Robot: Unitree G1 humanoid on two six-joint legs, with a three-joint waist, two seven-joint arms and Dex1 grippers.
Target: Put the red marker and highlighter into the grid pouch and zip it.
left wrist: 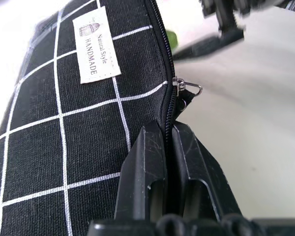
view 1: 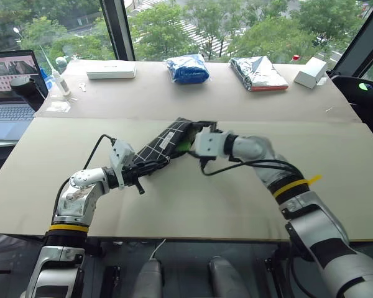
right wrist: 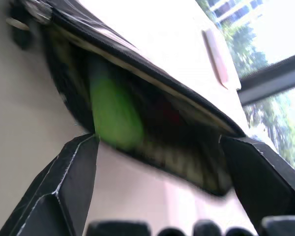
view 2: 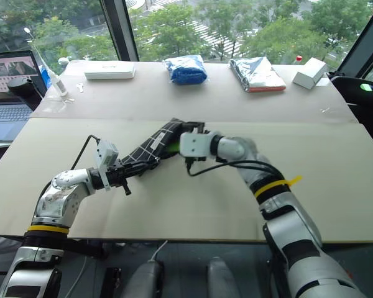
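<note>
The grid pouch (view 1: 165, 144) is held up off the tan table (view 1: 193, 205), slanting from the left gripper (view 1: 142, 169) up toward the right gripper (view 1: 191, 138). The left gripper's fingers (left wrist: 146, 172) are pressed together on the zipper edge of the pouch, just below the metal zipper slider (left wrist: 179, 87). The right gripper sits at the pouch's open mouth with its fingers (right wrist: 71, 174) spread wide, gripping nothing. Inside that mouth the highlighter (right wrist: 113, 113) shows its lime-green cap, and a blurred patch of red beside it may be the red marker (right wrist: 169, 115), though I cannot tell for certain.

The table around the pouch has bare surface on all sides, up to its near edge and out to the right. Black cables loop from both wrists over the table close to the pouch. Well apart, along the far edge by the window, lie a flat white box (view 1: 110, 70), a blue cloth bundle (view 1: 187, 68), a silver packet (view 1: 258, 73) and a small white box (view 1: 311, 72). A laptop (view 1: 11, 87) stands off to the far left.
</note>
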